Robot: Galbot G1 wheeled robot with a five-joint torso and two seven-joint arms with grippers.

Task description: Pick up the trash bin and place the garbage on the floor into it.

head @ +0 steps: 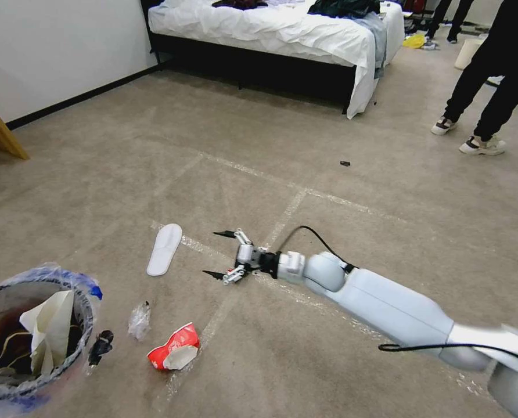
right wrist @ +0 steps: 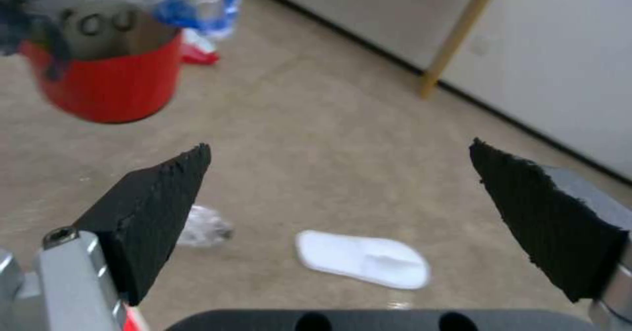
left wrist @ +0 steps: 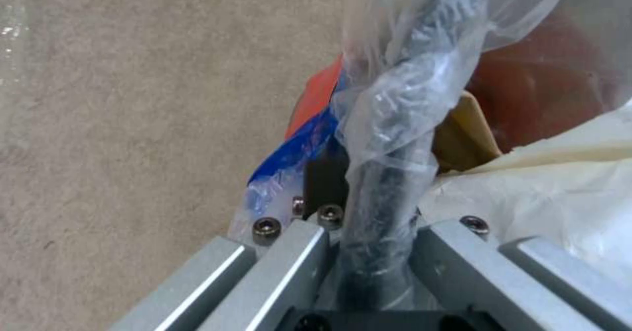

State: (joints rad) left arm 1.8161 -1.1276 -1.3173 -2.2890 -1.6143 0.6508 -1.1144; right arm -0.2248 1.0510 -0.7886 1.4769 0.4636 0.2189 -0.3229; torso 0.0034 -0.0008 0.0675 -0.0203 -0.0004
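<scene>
A: Where is the small round red trash bin lined with crinkly clear plastic being kept?

B: It is being carried low at the robot's left, just above the taupe short-pile carpet floor. In the left wrist view the bin's rim, wrapped in the blue-edged liner, is being pinched by the left end effector, which is clenched on it. That edge grip is probably being used so the mouth is left free for dropping things in.

A: Is anything being held inside already?

B: A folded white paper is being seen inside, leaning against the wall, with something brown beneath it.

A: And the right end effector?

B: It is being held released, its black fingertips spread wide, on an arm being stretched forward over a pale tape line. Nothing is being gripped between them. In the right wrist view a white flat slipper and a crumpled clear wrapper are being seen on the carpet beyond the tips.

A: What garbage is being left on the floor?

B: A crushed red-and-white paper cup is lying just beside the bin, the clear wrapper is near it, and a small dark scrap is hanging at the bin's rim, off the floor. The wide opening is judged to be in readiness for the cup or the wrapper, though which one cannot be told. The task is being judged as partly done.
</scene>
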